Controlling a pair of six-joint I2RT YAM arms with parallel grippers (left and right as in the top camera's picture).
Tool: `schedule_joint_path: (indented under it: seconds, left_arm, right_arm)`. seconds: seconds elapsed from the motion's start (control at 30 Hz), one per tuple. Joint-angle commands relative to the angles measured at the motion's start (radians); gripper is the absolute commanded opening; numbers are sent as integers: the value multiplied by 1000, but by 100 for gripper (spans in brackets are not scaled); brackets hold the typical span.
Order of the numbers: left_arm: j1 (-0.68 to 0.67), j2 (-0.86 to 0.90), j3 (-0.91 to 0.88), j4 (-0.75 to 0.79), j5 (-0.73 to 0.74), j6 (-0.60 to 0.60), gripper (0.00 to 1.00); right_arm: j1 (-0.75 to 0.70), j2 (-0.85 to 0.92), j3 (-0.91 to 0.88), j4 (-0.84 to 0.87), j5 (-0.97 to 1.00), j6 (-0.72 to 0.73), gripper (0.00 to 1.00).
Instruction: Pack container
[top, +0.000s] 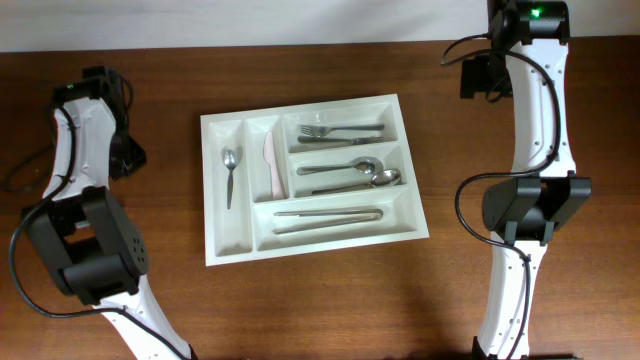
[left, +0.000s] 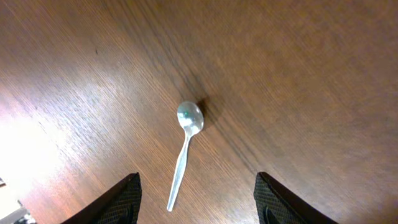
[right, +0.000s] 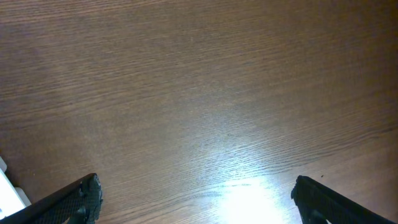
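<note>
Left gripper (left: 198, 200), jaws apart, above a loose spoon (left: 186, 144) lying between them, its handle running to the lower frame edge. Right gripper (right: 196, 200), jaws apart, above the table (right: 199, 87). The container (top: 228, 238) sits mid-frame overhead, right of the left arm.

Desk (top: 320, 310): dark brown wood grain, glare patch seen in both wrist views. Container (top: 228, 238) laid flat near centre, slightly rotated. Small metal spoon (left: 183, 158) laid directly on wood in left wrist view, handle pointed lower left.
</note>
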Motion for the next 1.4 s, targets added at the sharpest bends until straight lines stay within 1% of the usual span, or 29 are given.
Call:
schedule_joint_path:
  seconds: [0.0, 0.37, 0.9, 1.23, 1.37]
  left_arm:
    - [2, -36, -56, 19, -21, -18, 61]
    - [2, -36, -212, 107, -12, -18, 60]
    - [2, -36, -234, 140, -3, -23, 60]
    - [10, -36, -369, 271, -18, 13, 60]
    - [30, -36, -391, 318, -24, 29, 60]
  right_arm:
    - [3, -27, 17, 0, 23, 12, 99]
    - [3, -27, 17, 0, 23, 12, 99]
    - [3, -27, 17, 1, 23, 12, 99]
    - [3, -27, 17, 1, 23, 12, 99]
    - [3, -27, 17, 0, 23, 12, 99]
